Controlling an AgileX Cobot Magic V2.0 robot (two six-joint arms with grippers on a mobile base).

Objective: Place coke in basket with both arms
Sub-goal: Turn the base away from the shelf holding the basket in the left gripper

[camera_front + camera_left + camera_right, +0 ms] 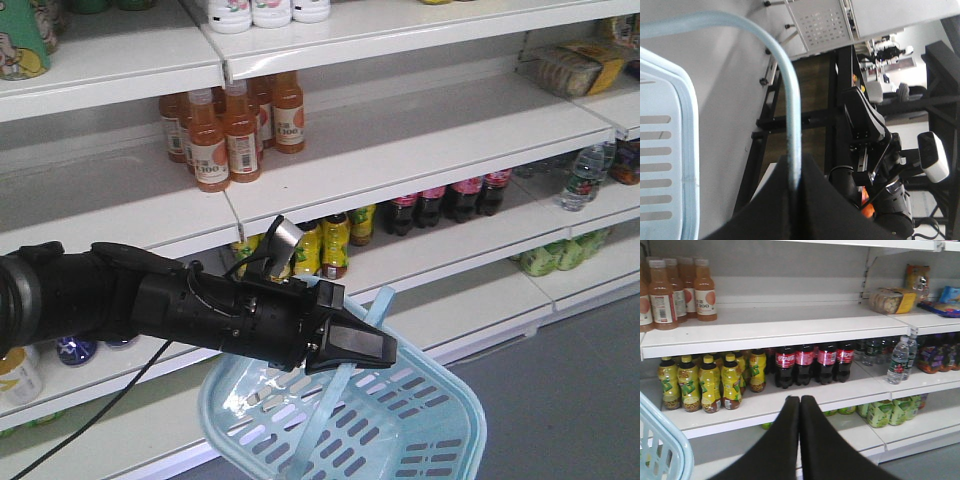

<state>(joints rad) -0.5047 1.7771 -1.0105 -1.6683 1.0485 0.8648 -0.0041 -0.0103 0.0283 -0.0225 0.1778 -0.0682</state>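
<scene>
The light blue basket [440,432] hangs in front of the shelves at the bottom of the front view. My left gripper [372,350] is shut on its thin handle [340,395]. In the left wrist view the handle [790,100] runs straight into the closed black jaws of the left gripper [792,161], with the basket rim [687,125] at left. My right gripper [800,399] is shut with nothing in it and faces the shelves, beside a basket corner [670,452] at lower left. The coke is in view on the shelf.
White shelves [790,330] hold dark cola bottles with red labels [805,362], yellow drink bottles [710,382], orange juice bottles [230,125] and water bottles [900,360]. Green bottles [890,412] sit on the lowest shelf. The robot's black frame [840,100] shows in the left wrist view.
</scene>
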